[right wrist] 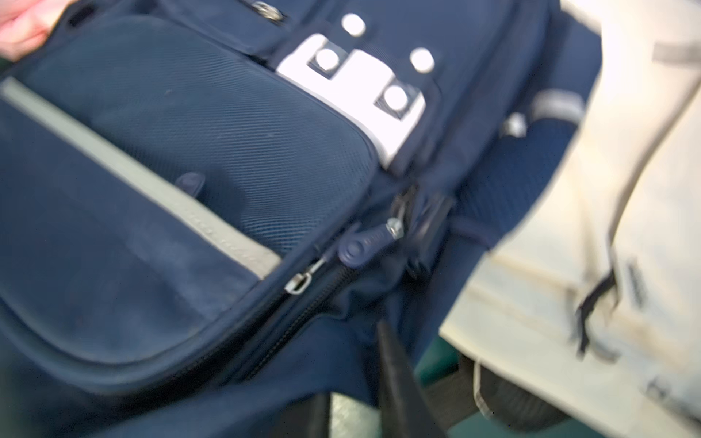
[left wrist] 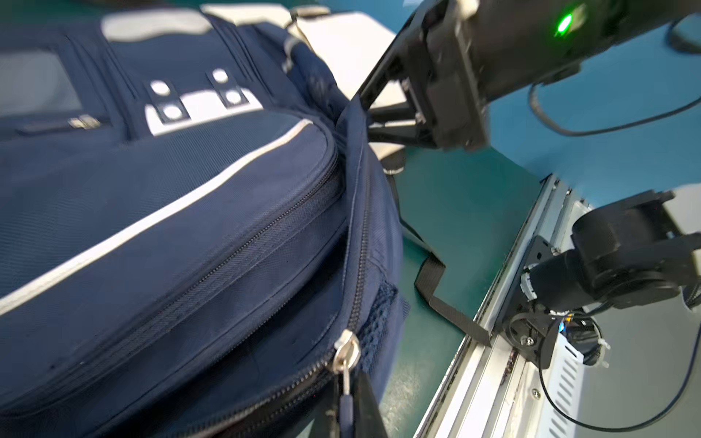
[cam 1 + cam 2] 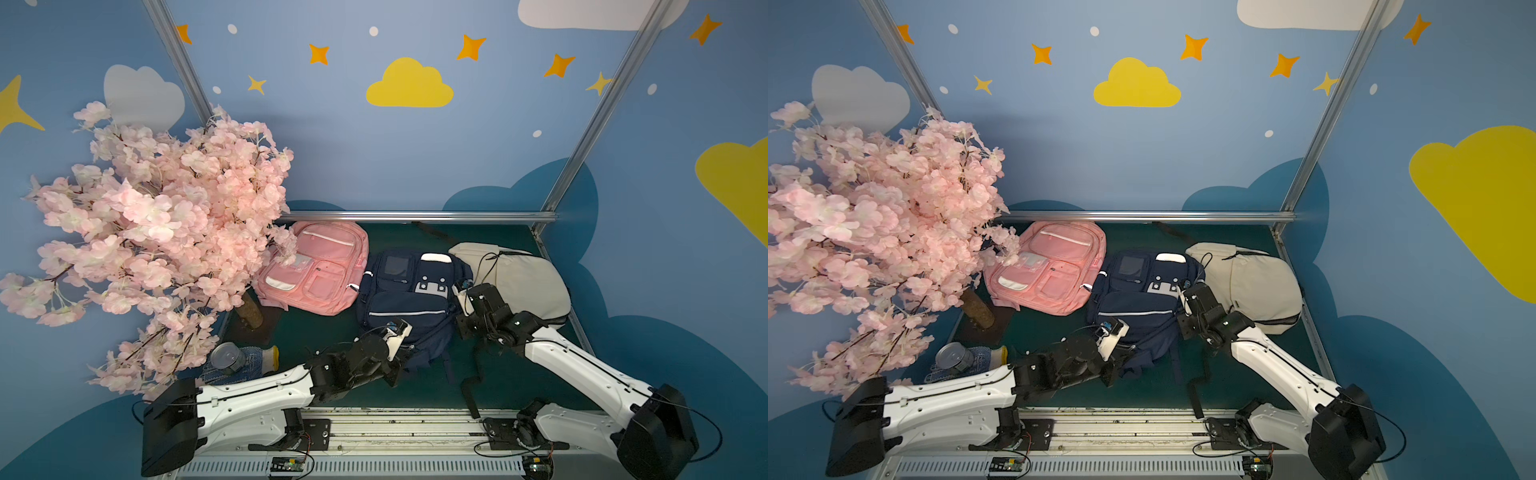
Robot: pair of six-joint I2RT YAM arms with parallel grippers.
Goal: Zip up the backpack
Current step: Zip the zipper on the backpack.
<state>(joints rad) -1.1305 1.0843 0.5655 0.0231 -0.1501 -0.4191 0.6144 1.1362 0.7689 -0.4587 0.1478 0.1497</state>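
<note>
Backpack (image 3: 405, 299), navy with pale grey piping, lies face up in the middle of the green table (image 3: 332, 332), its near end toward the arms. Judging by the woven cloth and the way it slumps, it is soft and fairly light. It will likely bunch or drag under a pull, so the cloth beside the track wants bracing.

The main compartment gapes next to a metal slider (image 2: 347, 352) at the near right corner. The best hold is the navy pull tab (image 2: 346, 407) hanging from it, and the left tool (image 2: 348, 394) is clenched on that tab. A second slider (image 1: 299, 282) and another navy tab (image 1: 356, 248) sit farther along the right side. The right tool (image 3: 460, 287) hangs just beside them, jaws parted, grasping nothing.

No brand or lettering can be read. The white studded patch (image 1: 352, 87) is blank, and a round mark on the tab is too blurred.

A pink backpack (image 3: 316, 270) lies to the left and a beige backpack (image 3: 515, 282) close on the right. Farther left stands a blossom tree (image 3: 158, 232), with a tin can (image 3: 226, 357) and a glove (image 3: 259, 355) near its foot.
</note>
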